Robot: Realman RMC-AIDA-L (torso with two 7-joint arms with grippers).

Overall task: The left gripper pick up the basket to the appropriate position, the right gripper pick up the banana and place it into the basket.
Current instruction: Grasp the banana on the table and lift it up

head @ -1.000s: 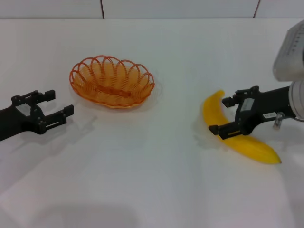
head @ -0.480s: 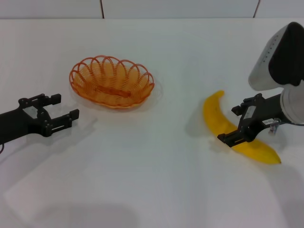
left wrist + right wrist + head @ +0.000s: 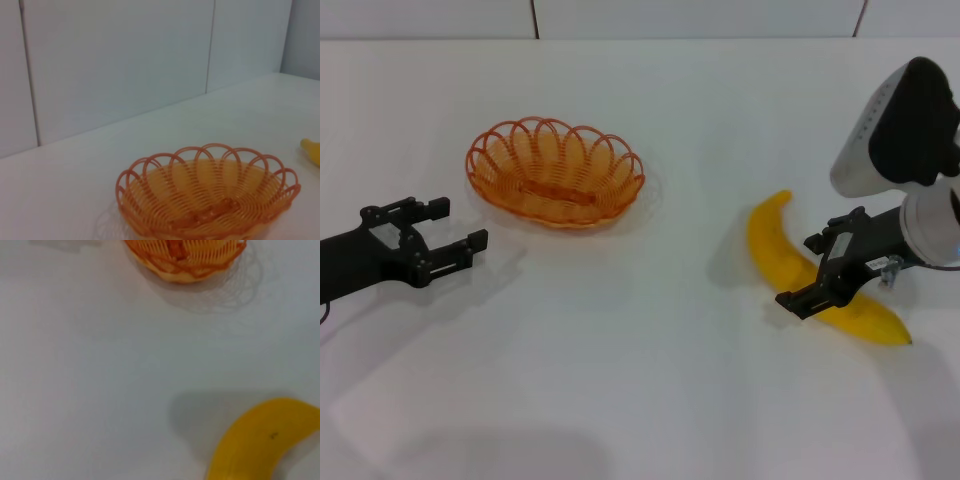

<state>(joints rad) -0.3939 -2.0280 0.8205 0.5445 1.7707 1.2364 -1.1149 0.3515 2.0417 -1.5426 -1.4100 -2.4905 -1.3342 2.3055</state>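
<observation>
The orange wire basket stands on the white table at the back left, empty. It also shows in the left wrist view and the right wrist view. My left gripper is open, low over the table to the left of the basket and a short way in front of it, apart from it. The yellow banana lies on the table at the right; the right wrist view shows it close below. My right gripper is open, with one finger on each side of the banana's middle.
The white table runs to a tiled wall at the back. The right arm's white-grey housing hangs above the banana's right side. The banana's tip shows at the edge of the left wrist view.
My right gripper has slid a little along the banana toward the front, and its housing has swung left and down a little. My left gripper moved slightly toward the basket, then stopped.
</observation>
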